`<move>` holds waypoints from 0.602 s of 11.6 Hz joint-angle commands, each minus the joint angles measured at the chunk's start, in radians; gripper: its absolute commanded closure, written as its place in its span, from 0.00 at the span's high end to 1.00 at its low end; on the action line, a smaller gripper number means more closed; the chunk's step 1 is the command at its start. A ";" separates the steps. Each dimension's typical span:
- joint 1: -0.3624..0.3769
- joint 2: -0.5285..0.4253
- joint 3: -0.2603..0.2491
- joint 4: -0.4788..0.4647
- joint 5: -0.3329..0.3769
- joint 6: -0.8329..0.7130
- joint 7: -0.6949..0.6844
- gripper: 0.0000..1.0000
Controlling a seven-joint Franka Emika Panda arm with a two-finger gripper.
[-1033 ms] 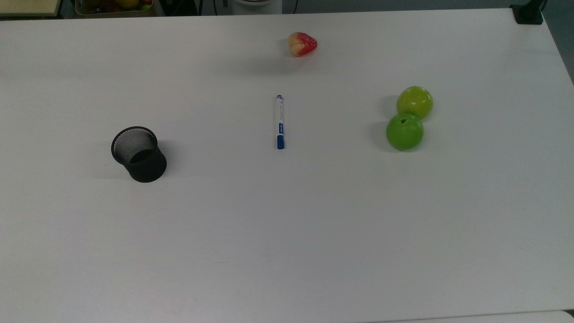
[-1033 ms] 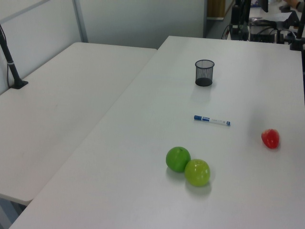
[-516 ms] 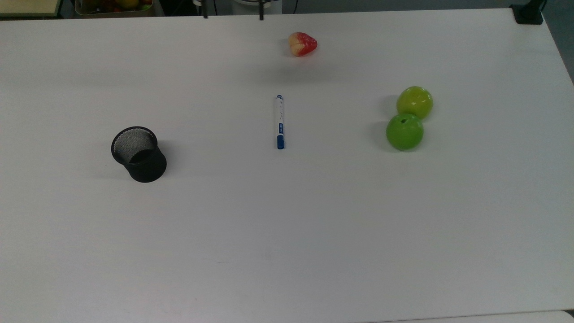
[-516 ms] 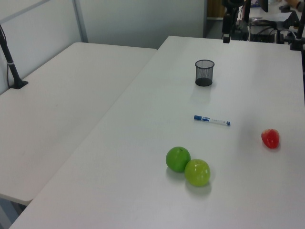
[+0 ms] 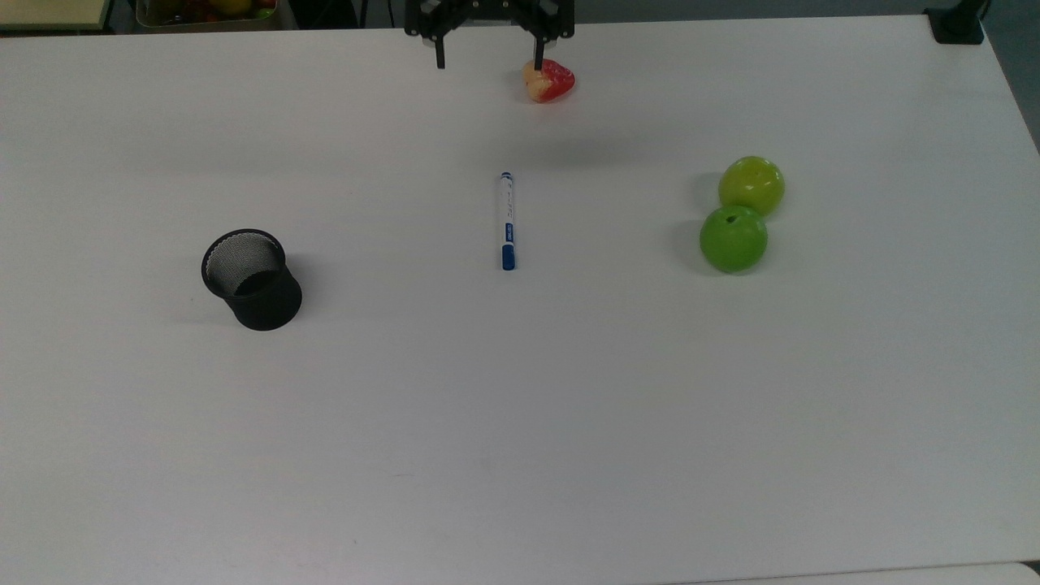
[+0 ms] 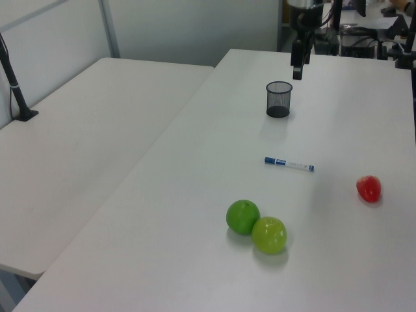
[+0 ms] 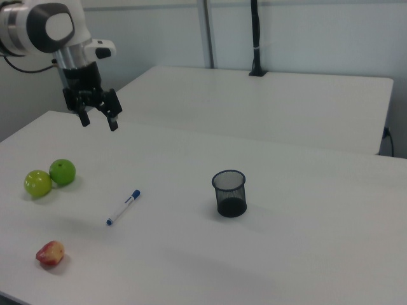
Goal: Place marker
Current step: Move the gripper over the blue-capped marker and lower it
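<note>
Two green apples touching each other on white table (image 5: 569, 406): darker one (image 5: 733, 238) nearer cam in top view, yellower one (image 5: 751, 185) just behind. Marker (image 5: 507, 220) flat on table near centre, well apart from everything, untouched; in top view running top-to-bottom w/ blue cap toward bottom, small blue tip toward top. In left view marker (image 6: 289, 164) lying across, between black mesh cup (image 6: 279, 99) and the apples (image 6: 243, 216). In right view marker (image 7: 123, 207) diagonal, cap end up-right, between apples (image 7: 62, 172) and cup (image 7: 229, 193). Cup (image 5: 252, 279) upright, open mouth up, toward top view's left, well apart from marker. Red-yellow fruit (image 5: 548, 80) near top view's far edge, beyond marker's tip end; in right view at lower left (image 7: 50, 253). Claw (image 5: 489, 63) at top edge of top view, fingers wide apart, holding nothing; one fingertip overlapping red fruit in pic, contact not clear. In right view claw (image 7: 98, 121) up in air, well above table, fingers pointing down & spread, white arm behind. In left view claw (image 6: 297, 68) seen edge-on above & behind cup. Second white table alongside in left view (image 6: 84, 130).
</note>
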 commanded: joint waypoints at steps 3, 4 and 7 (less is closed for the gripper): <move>0.014 0.044 0.001 -0.130 0.008 0.181 0.022 1.00; 0.015 0.070 0.001 -0.155 0.007 0.219 0.024 1.00; 0.015 0.121 0.001 -0.240 -0.007 0.349 0.044 1.00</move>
